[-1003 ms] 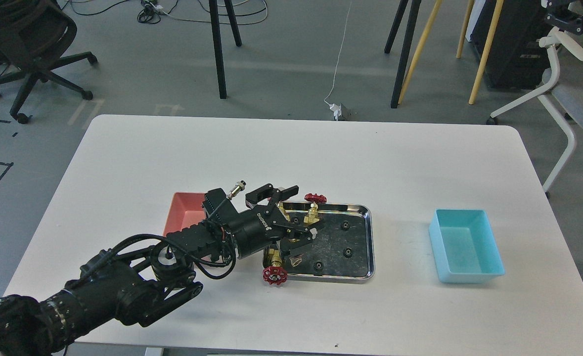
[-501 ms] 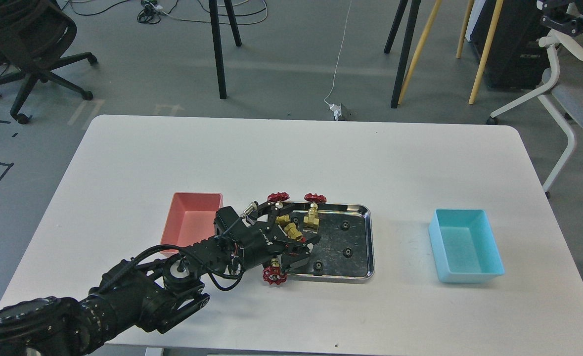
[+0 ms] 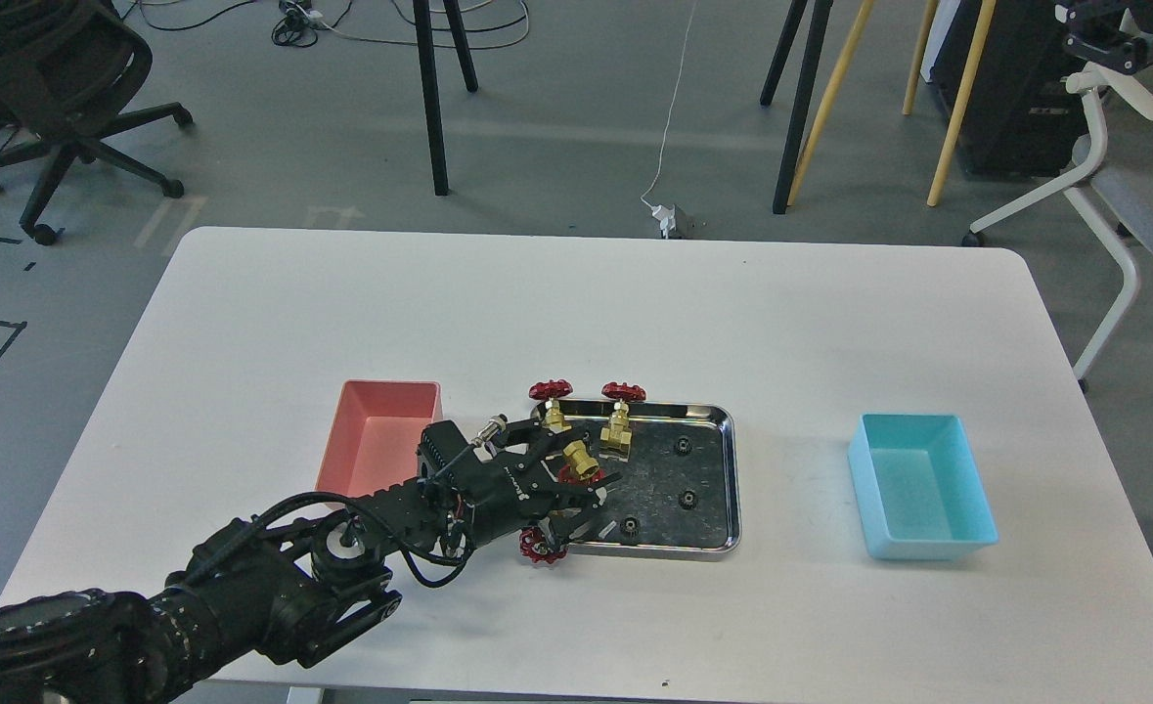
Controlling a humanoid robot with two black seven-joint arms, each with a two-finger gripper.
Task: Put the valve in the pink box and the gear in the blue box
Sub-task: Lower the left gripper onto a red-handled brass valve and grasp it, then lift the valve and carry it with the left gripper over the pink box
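Observation:
My left gripper (image 3: 598,497) reaches in from the lower left, low over the left end of the steel tray (image 3: 733,469). Its jaws stand apart around a valve (image 3: 581,457), brass with a red handwheel, that lies between them. Another valve (image 3: 537,548) sits at the tray's front-left corner, under the gripper. Two more valves (image 3: 550,393) (image 3: 621,430) stand at the tray's back-left edge. Small black gears (image 3: 682,447) (image 3: 687,500) (image 3: 629,529) lie on the tray floor. The pink box (image 3: 380,440) is just left of the tray, partly behind my arm. The blue box (image 3: 918,489) stands far right. The right gripper is partly in view at the top right corner.
The white table (image 3: 586,303) ends close behind my arm at the front. Beyond its far edge are chair and stand legs on the floor. An office chair stands past the right edge.
My left gripper has come down from above the tray to tray level. Its jaws now sit around the lying valve. The two back valves show again.

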